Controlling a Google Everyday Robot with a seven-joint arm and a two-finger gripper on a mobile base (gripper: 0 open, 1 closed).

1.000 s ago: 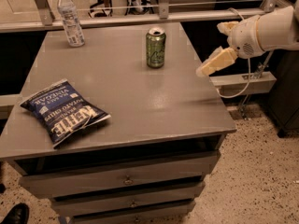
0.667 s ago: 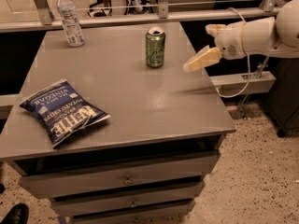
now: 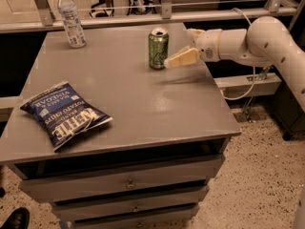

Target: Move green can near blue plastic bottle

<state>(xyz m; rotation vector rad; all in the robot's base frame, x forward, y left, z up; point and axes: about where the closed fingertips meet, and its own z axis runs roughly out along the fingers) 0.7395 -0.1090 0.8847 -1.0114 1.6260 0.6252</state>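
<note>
The green can (image 3: 158, 48) stands upright on the grey table (image 3: 143, 109), towards the back right. The blue plastic bottle (image 3: 70, 17), clear with a white cap and a pale label, stands at the table's back left corner, far from the can. My gripper (image 3: 177, 46) reaches in from the right on a white arm and is open. Its cream fingers (image 3: 182, 58) are spread just to the right of the can, and the near fingertip is almost touching the can's lower side. Nothing is held.
A dark blue chip bag (image 3: 64, 113) lies flat at the front left of the table. Drawers (image 3: 128, 182) sit below the tabletop. A metal railing (image 3: 143, 18) runs behind the table. The floor is speckled at the right (image 3: 267, 175).
My gripper has moved left across the table's right edge, from well clear of the can to right beside it. The can, bottle and bag have not moved.
</note>
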